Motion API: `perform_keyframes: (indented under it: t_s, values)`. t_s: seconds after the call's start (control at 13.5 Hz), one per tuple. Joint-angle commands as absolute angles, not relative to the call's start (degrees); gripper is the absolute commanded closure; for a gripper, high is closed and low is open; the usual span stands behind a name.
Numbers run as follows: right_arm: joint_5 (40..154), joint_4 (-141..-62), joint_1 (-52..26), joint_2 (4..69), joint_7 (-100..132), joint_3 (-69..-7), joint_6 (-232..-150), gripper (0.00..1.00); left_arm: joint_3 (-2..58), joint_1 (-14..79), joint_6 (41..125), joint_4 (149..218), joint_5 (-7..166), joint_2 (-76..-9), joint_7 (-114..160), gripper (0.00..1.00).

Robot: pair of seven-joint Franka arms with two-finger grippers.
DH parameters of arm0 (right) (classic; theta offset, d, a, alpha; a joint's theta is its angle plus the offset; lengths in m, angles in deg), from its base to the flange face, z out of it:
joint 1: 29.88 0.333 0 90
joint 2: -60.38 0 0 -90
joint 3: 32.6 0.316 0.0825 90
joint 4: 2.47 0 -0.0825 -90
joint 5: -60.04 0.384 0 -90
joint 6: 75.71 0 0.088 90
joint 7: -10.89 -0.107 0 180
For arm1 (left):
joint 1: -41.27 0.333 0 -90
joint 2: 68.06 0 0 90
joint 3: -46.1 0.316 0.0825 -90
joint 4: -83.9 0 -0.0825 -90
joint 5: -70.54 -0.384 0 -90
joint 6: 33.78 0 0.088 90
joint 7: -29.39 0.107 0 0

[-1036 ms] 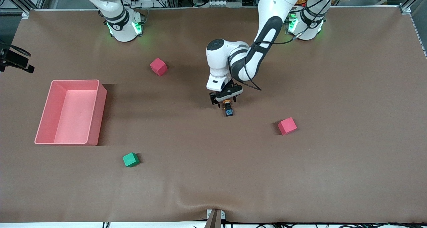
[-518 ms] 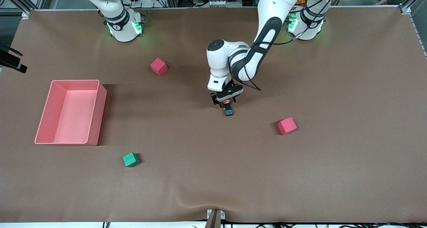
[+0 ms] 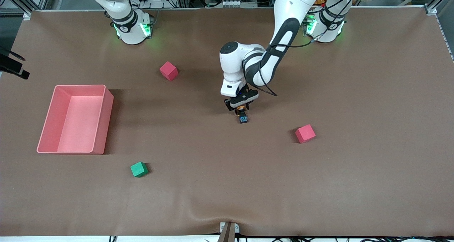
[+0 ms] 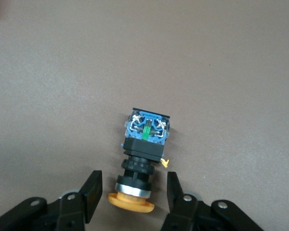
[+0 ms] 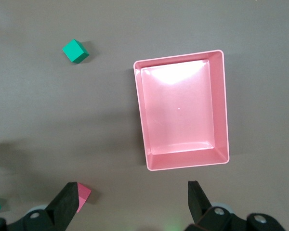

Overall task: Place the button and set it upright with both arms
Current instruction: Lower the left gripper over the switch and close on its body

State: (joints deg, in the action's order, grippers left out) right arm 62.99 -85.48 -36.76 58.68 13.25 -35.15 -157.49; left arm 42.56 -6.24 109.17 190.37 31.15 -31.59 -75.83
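The button (image 3: 243, 117) lies on its side mid-table, with its orange cap toward the robots' bases and its blue-marked black body toward the front camera. My left gripper (image 3: 240, 109) is low over the cap end. In the left wrist view the button (image 4: 143, 151) lies between the open fingers (image 4: 91, 195) of the left gripper (image 4: 133, 192), with a gap on each side of the cap. My right gripper (image 5: 131, 192) is open and empty, high over the table near the pink bin (image 5: 221, 106). It waits there.
The pink bin (image 3: 103, 118) stands toward the right arm's end. A pink cube (image 3: 169, 71) lies near the right arm's base. Another pink cube (image 3: 305, 133) lies toward the left arm's end. A green cube (image 3: 139, 169) lies nearer the front camera.
My left gripper has closed partway over the button's cap end. The button has not moved. A black part at the view's edge by the right arm's end has slid outward.
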Motion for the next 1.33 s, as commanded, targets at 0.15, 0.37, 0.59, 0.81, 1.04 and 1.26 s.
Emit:
perform_keyframes:
  t_s: [0.15,0.37,0.59,0.81,1.04,1.26]
  values:
    - [63.3,-85.0,-36.9,58.6,13.4,-34.4,-157.4,0.00,42.9,-7.2,109.8,190.4,29.2,-31.2,-78.4,0.36]
    - [62.9,-85.1,-35.9,58.5,13.4,-34.5,-157.4,0.00,42.9,-7.4,109.6,190.6,29.2,-31.2,-78.4,0.41]
    - [62.8,-85.1,-35.8,58.5,13.4,-34.5,-157.5,0.00,43.0,-7.3,109.6,190.6,29.2,-30.8,-78.3,0.58]
    - [62.7,-85.0,-36.1,58.6,13.4,-34.6,-157.3,0.00,42.9,-7.2,109.5,190.6,29.2,-30.8,-78.2,0.73]
    - [62.9,-85.1,-35.8,58.5,13.2,-34.6,-157.5,0.00,42.9,-6.9,109.5,189.9,29.3,-31.4,-77.9,0.80]
    - [63.5,-85.1,-35.6,58.0,13.3,-34.5,-157.6,0.00,42.9,-6.5,106.7,187.7,29.8,-32.3,-77.1,0.84]
